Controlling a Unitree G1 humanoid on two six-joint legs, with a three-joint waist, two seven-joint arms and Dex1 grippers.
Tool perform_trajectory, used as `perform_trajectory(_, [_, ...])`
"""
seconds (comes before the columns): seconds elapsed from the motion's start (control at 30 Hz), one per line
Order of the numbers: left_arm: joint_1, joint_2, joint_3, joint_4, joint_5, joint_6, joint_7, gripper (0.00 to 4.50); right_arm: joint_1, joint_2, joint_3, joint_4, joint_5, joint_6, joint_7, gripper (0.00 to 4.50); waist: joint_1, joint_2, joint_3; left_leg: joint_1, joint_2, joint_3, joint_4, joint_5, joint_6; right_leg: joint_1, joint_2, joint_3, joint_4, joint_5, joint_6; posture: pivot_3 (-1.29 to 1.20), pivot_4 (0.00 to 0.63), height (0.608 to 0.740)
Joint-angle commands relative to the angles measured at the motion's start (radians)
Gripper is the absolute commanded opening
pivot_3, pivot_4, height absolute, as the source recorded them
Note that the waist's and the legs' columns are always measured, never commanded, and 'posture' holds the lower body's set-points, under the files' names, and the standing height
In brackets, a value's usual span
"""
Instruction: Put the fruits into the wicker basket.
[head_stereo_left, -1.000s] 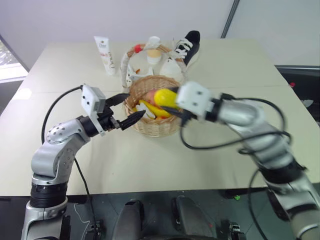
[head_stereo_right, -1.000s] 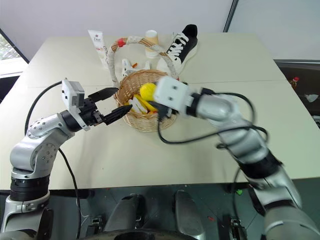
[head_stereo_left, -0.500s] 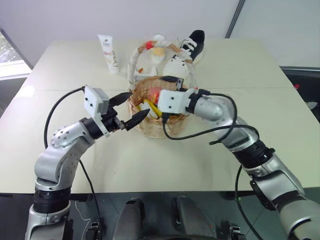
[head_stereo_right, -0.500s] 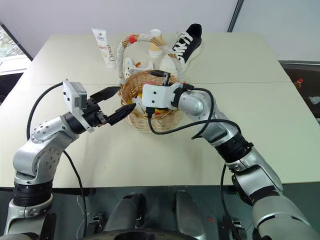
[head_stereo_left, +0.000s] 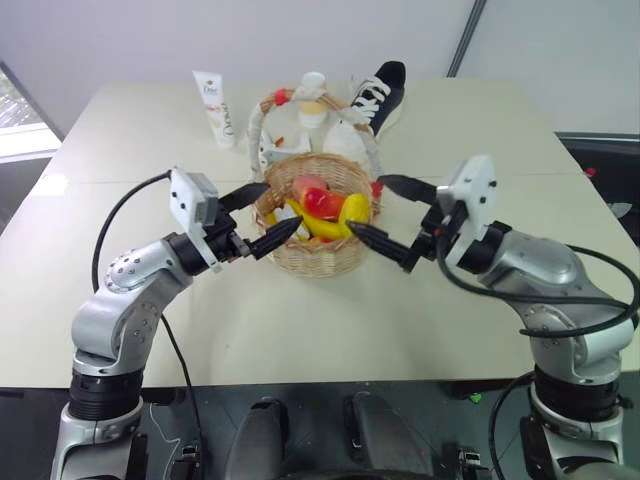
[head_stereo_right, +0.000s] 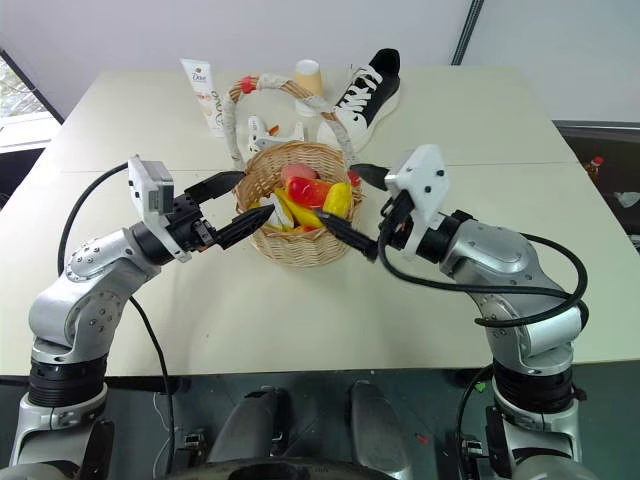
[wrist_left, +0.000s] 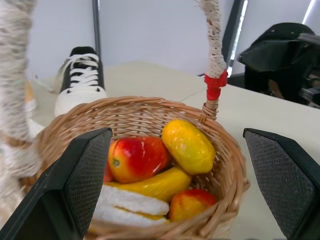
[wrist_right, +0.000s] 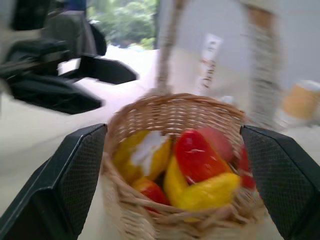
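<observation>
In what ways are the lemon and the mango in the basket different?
The lemon is plain yellow; the mango is red fading to orange-yellow. The lemon lies nearer the handle's red patch, the mango deeper in the wicker basket. The lemon looks slimmer. Both rest on the banana, inside the basket.

Wicker basket (head_stereo_left: 318, 252): round, light tan weave, upright on the table, tall arched handle (head_stereo_left: 262, 115) wrapped in white with red patches. All fruit lies inside it. Mango (wrist_left: 136, 157), red and orange, on top at centre. Lemon (wrist_left: 188, 145) just beside it, touching. Banana (wrist_left: 162, 184) lies under both. Peach (wrist_left: 191, 203) lowest, against the wall (partly hidden).
</observation>
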Motion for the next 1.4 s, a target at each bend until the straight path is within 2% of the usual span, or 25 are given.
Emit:
perform_trajectory(0.03, [-0.025,0.002,-0.009,-0.009,-0.012,-0.005,-0.005,4.50,-0.048,0.053,0.020,0.099,-0.069,-0.058,-0.110,4.44,-0.003,0.000,0.000,0.000,0.000,0.000,0.000,0.000,0.000,0.000,0.000,0.000,0.000,0.000,0.000,0.00,0.150,0.740])
perform_trajectory(0.13, [-0.028,-0.004,-0.019,-0.011,-0.012,-0.006,-0.003,4.50,-0.069,0.088,0.063,0.173,-0.099,-0.111,-0.124,4.44,-0.004,0.000,0.000,0.000,0.000,0.000,0.000,0.000,0.000,0.000,0.000,0.000,0.000,0.000,0.000,0.00,0.150,0.740])
perform_trajectory(0.2, [-0.029,-0.009,-0.025,-0.016,-0.012,-0.008,0.001,4.50,-0.086,0.119,0.079,0.229,-0.108,-0.143,-0.130,3.89,-0.006,0.000,0.000,-0.001,-0.001,0.000,-0.001,0.000,0.000,-0.001,0.000,0.000,0.000,0.000,0.000,0.00,0.150,0.740])
perform_trajectory(0.3, [-0.025,-0.013,-0.028,-0.025,-0.014,-0.010,0.009,4.50,-0.096,0.136,0.078,0.262,-0.107,-0.165,-0.137,2.60,-0.008,0.000,0.000,-0.001,-0.001,0.000,-0.001,0.000,0.000,-0.001,-0.001,0.000,0.000,0.000,0.000,0.00,0.150,0.740])
perform_trajectory(0.33, [-0.023,-0.015,-0.028,-0.029,-0.015,-0.010,0.011,4.50,-0.096,0.138,0.077,0.263,-0.104,-0.170,-0.136,1.93,-0.008,0.000,0.000,-0.001,0.000,0.000,-0.001,0.000,0.000,-0.001,-0.001,0.000,0.000,0.000,0.000,0.00,0.150,0.740])
perform_trajectory(0.4, [-0.020,-0.017,-0.029,-0.032,-0.016,-0.011,0.014,4.50,-0.094,0.135,0.076,0.263,-0.101,-0.181,-0.133,0.98,-0.009,0.000,0.000,-0.001,0.000,0.000,-0.001,0.000,0.000,-0.001,-0.001,0.000,0.000,0.000,0.000,0.00,0.150,0.740])
perform_trajectory(0.43, [-0.019,-0.019,-0.031,-0.033,-0.016,-0.011,0.015,4.50,-0.091,0.131,0.071,0.257,-0.099,-0.185,-0.133,0.36,-0.009,0.000,0.000,-0.001,0.000,0.000,-0.001,0.000,0.000,-0.001,-0.001,0.000,0.000,0.000,0.000,0.00,0.150,0.740])
perform_trajectory(0.47, [-0.019,-0.021,-0.034,-0.032,-0.016,-0.013,0.016,4.50,-0.087,0.123,0.066,0.250,-0.102,-0.193,-0.132,0.03,-0.009,0.000,0.000,-0.001,0.000,0.000,-0.001,0.000,0.000,-0.001,-0.001,0.000,0.000,0.000,0.000,0.00,0.150,0.740])
perform_trajectory(0.63, [-0.030,-0.040,-0.050,-0.019,-0.011,-0.020,0.010,4.50,-0.058,0.043,-0.010,0.230,-0.158,-0.231,-0.180,0.03,-0.008,0.000,0.000,-0.002,-0.001,0.000,-0.001,0.000,0.000,-0.001,-0.001,0.000,0.000,0.000,0.000,0.00,0.150,0.740])
perform_trajectory(0.87, [-0.067,-0.073,-0.091,0.035,0.002,-0.036,-0.014,4.50,-0.009,-0.116,-0.274,0.336,-0.234,-0.306,-0.291,0.03,0.013,0.000,0.000,-0.003,-0.003,0.001,-0.001,0.000,0.000,-0.001,-0.002,0.000,-0.002,0.000,0.000,0.00,0.150,0.740])
perform_trajectory(1.1, [-0.097,-0.102,-0.117,0.080,0.017,-0.057,-0.022,4.50,-0.009,-0.124,-0.349,0.492,-0.230,-0.350,-0.338,0.03,-0.008,0.001,0.000,-0.001,-0.001,0.005,-0.001,0.000,0.000,-0.001,0.000,0.002,-0.001,0.000,0.000,0.00,0.150,0.740])
perform_trajectory(1.2, [-0.100,-0.102,-0.115,0.093,0.021,-0.062,-0.026,4.50,0.005,-0.131,-0.362,0.495,-0.219,-0.349,-0.342,1.39,-0.017,0.002,0.001,-0.001,-0.001,0.005,-0.001,0.000,0.000,-0.001,0.001,0.002,0.000,0.000,0.000,0.00,0.150,0.740])
perform_trajectory(1.33, [-0.094,-0.088,-0.102,0.111,0.031,-0.070,-0.032,4.50,0.049,-0.160,-0.408,0.421,-0.226,-0.334,-0.358,3.47,-0.013,0.002,0.001,-0.001,-0.001,0.004,-0.001,0.000,0.000,-0.001,0.001,0.002,0.000,0.000,0.000,0.00,0.150,0.740])
perform_trajectory(1.4, [-0.080,-0.067,-0.081,0.123,0.040,-0.070,-0.027,4.50,0.109,-0.188,-0.454,0.357,-0.191,-0.322,-0.308,3.47,-0.009,0.002,0.001,-0.001,-0.001,0.004,-0.001,0.000,0.000,-0.001,0.000,0.002,-0.001,0.000,0.000,0.00,0.150,0.740])
